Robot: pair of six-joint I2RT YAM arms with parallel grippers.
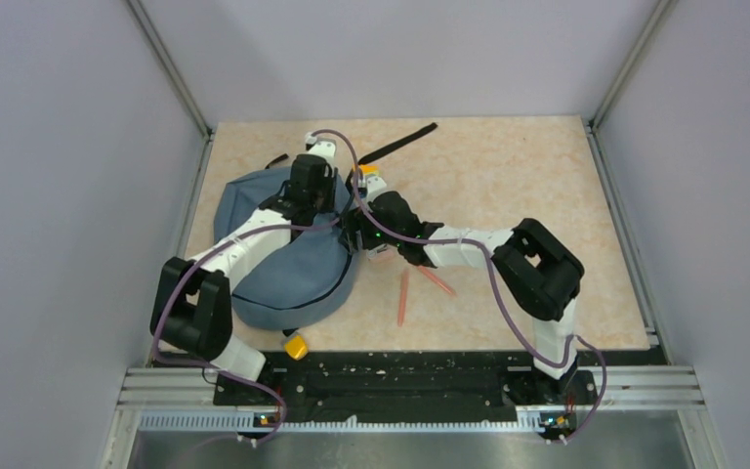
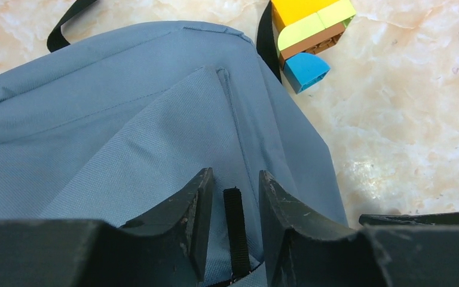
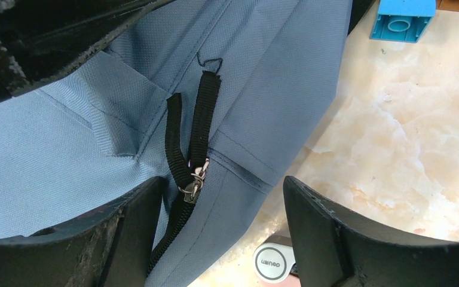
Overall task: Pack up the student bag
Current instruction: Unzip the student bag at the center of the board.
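Top external view, stock as you find it.

- **Student bag** (image 1: pixel 293 274): one. It lies flat on the left half of the bench (image 1: pixel 527 166), under both arms.
- **Left pincer** (image 2: pixel 236 177): one, over the bag's upper panel. Its fingers are narrowly parted either side of a black tab (image 2: pixel 233 233). Fabric shows on each side of the tab, so the pincer reads as closing, not yet clenched.
- **Right pincer** (image 3: pixel 224 185): one, spread wide and grasping nothing. It straddles the bag's edge, with the zipper slider (image 3: pixel 193 182) between its fingers.
- **Pull straps** (image 3: pixel 206 113): two, rising from that slider.
- **Yellow block** (image 1: pixel 296 346): one, at the near edge just beside the bag.
- **Pink sticks** (image 1: pixel 402 296): two, right of the bag.
- **Block stack** (image 2: pixel 311 30): one, just beyond the bag's top. It shows four pieces: yellow, lime, brown and blue.
- **White item** (image 3: pixel 272 263): one, on the bench below the right pincer. It is too cropped to name.

Progress, as a judgement: the zipper looks shut below the slider, and nothing shows inside the bag. You are at the opening stage. Every loose item is left to load, and then the bag needs closing.
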